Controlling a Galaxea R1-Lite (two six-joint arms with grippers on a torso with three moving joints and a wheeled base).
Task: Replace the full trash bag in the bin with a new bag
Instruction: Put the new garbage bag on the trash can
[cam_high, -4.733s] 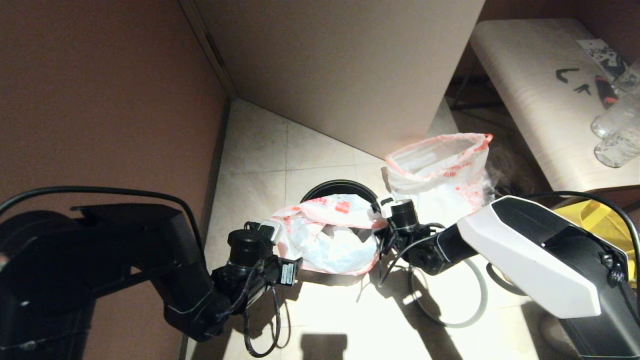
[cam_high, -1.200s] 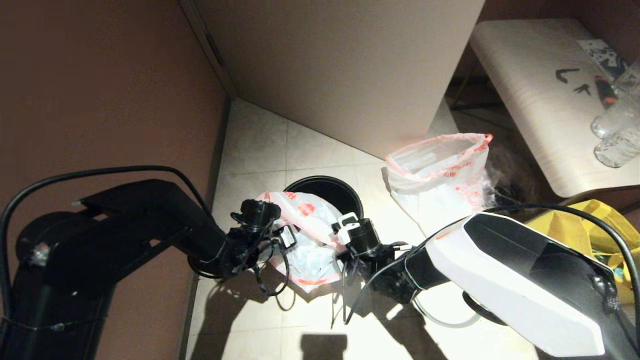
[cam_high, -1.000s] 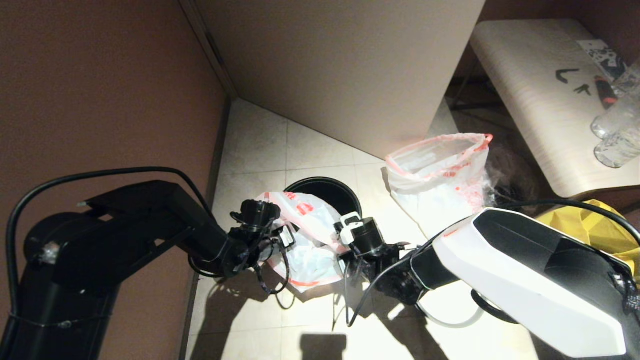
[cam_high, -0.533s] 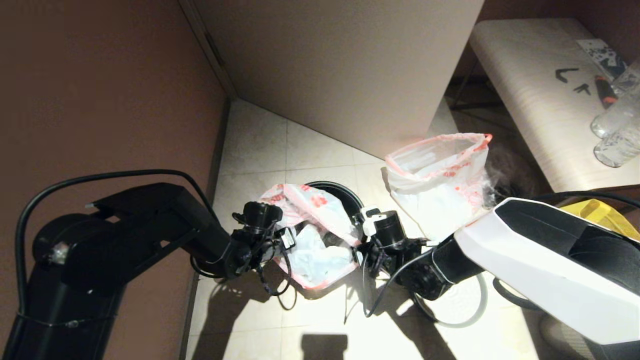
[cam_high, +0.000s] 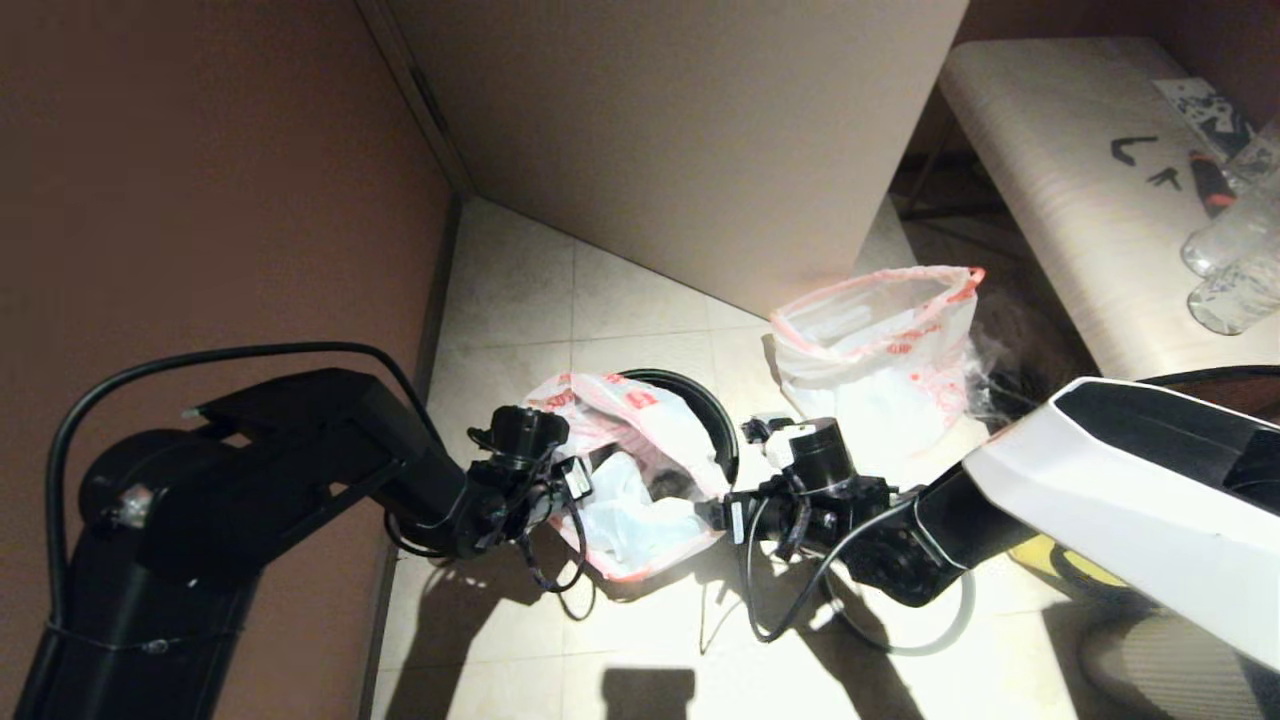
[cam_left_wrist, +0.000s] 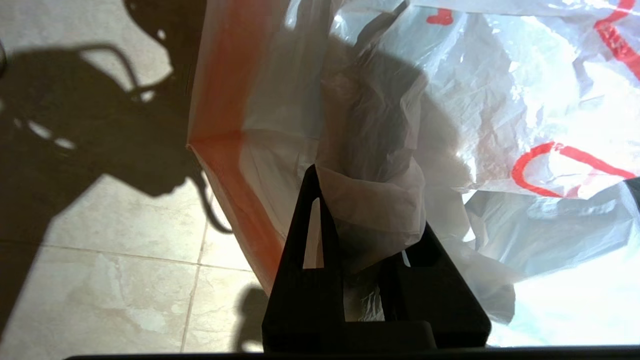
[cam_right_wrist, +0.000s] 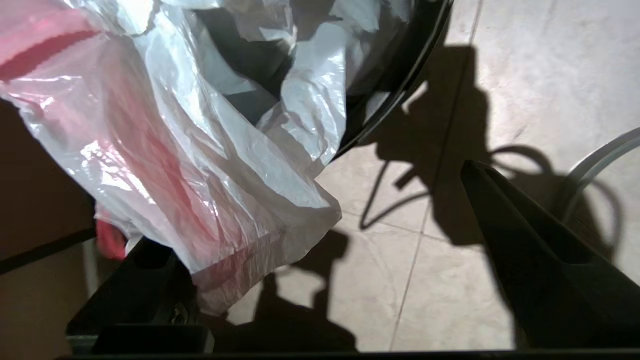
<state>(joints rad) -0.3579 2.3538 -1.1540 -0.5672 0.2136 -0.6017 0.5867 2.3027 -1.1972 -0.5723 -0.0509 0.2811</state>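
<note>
The new bag (cam_high: 640, 470) lay draped over the bin (cam_high: 718, 420) at the lower centre of the head view, its mouth stretched left to right. The left gripper (cam_left_wrist: 367, 235) pinched its left hem between closed jaws. The right gripper (cam_right_wrist: 320, 250), jaws wide apart and empty, sat just beside the loose right hem (the nearer arm for it).

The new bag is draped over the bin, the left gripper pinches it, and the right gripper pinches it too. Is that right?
Not quite. The right gripper is open: in the right wrist view its fingers stand wide apart, with the new bag only lying against one of them. The rest holds: the bag drapes over the bin, and the left gripper pinches a fold of it.
</note>
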